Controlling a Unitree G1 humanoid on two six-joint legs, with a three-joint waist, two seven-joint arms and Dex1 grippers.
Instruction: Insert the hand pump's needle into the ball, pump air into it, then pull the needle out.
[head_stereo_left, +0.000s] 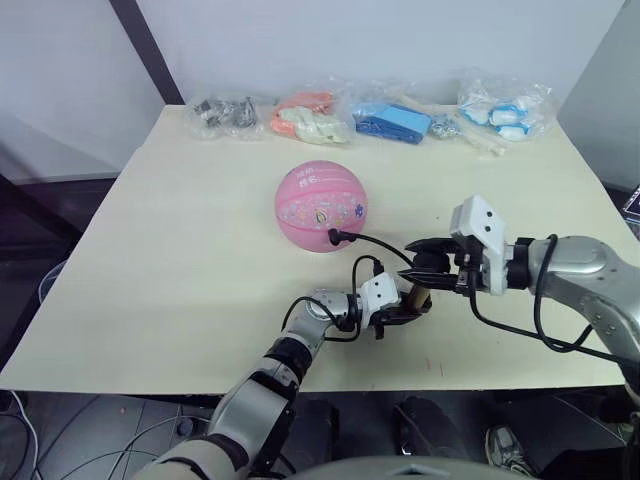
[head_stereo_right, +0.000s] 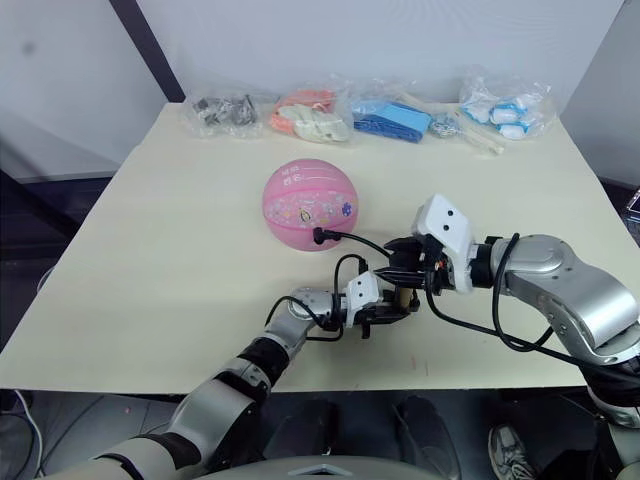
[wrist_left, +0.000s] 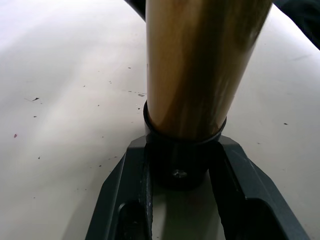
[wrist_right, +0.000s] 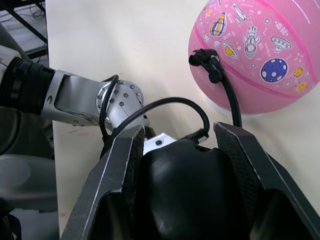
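The pink ball with cartoon prints rests near the middle of the table. The thin black hose runs from the ball's near side, where its tip is plugged in, to the hand pump. The pump stands upright near the front edge. My left gripper is shut on the black end cap at the foot of the gold barrel. Right above it, my right gripper is shut on the pump's black handle.
Clear bags line the table's far edge: dark parts, orange-pink items, blue items and white-blue items. The table's front edge lies close behind both grippers.
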